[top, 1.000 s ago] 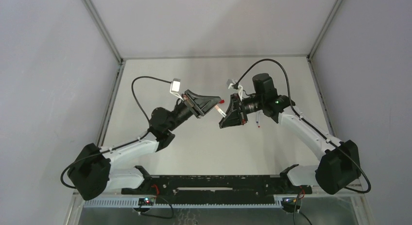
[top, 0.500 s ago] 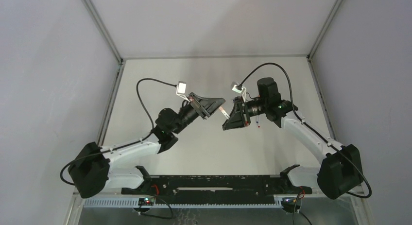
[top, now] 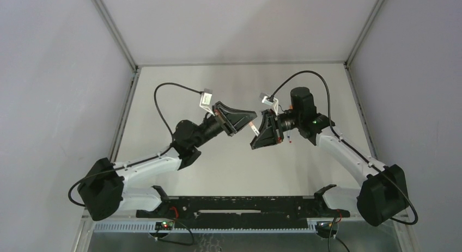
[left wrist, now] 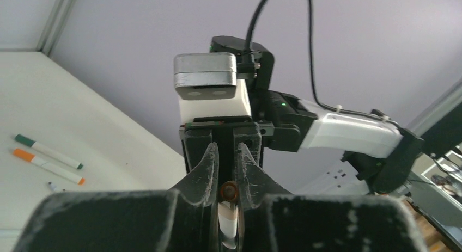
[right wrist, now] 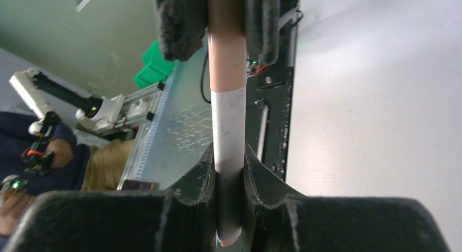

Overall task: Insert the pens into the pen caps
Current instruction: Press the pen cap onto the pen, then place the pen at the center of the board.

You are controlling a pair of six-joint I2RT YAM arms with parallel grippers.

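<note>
Both arms are raised above the table, tip to tip. My right gripper (top: 258, 131) (right wrist: 229, 165) is shut on a white-barrelled pen (right wrist: 228, 127). The pen runs straight into a reddish pen cap (right wrist: 226, 50), which sits between the left gripper's fingers (right wrist: 180, 15). My left gripper (top: 251, 116) (left wrist: 229, 170) is shut on that cap; a round red end (left wrist: 229, 191) shows between its jaws. In the top view only a thin sliver of pen (top: 254, 125) shows between the two grippers. How deep the pen sits in the cap is hidden.
A green pen (left wrist: 48, 152) and an orange pen (left wrist: 49, 166) lie side by side on the white table. More pens (top: 291, 136) lie below the right wrist. A black rail (top: 234, 208) runs along the near edge. A person sits beyond it (right wrist: 32, 148).
The two grippers have kept about the same gap between them. The left one moved right and the right one did too. A red cap on the table, seen a second ago, is now hidden under the left gripper.
</note>
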